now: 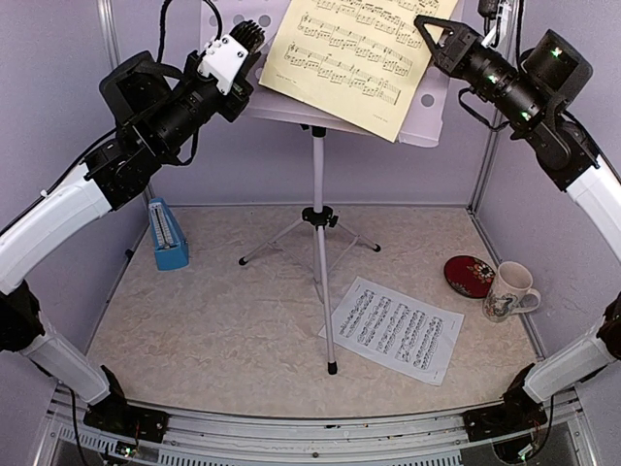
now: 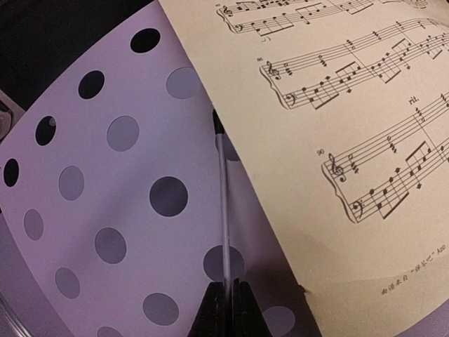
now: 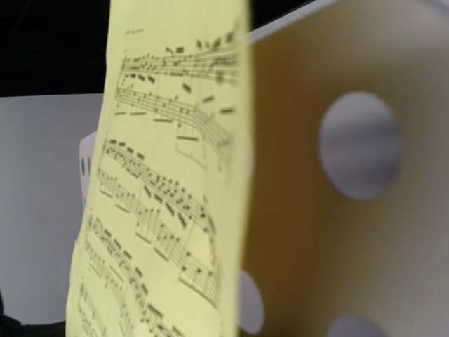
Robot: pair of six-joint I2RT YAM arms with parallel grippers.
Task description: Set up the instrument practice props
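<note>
The silver tripod music stand [image 1: 318,223] stands mid-table. Its white perforated desk [image 1: 427,102] carries the yellow sheet [image 1: 354,53], which lies askew across it. My left gripper [image 1: 250,68] is at the desk's left edge. In the left wrist view its jaws [image 2: 229,284] are shut on a thin white rod [image 2: 224,210] lying against the desk [image 2: 105,182] beside the yellow sheet [image 2: 337,140]. My right gripper [image 1: 427,24] is shut on that sheet's upper right edge; its fingers are visible in front of the paper [image 3: 161,225]. The white sheet [image 1: 393,328] lies on the table. The blue metronome [image 1: 170,236] stands at left.
A dark red disc [image 1: 469,276] and a white patterned mug [image 1: 509,291] sit at the right near the wall. The tripod's legs [image 1: 330,364] spread across the middle of the table. Grey walls close in the back and both sides.
</note>
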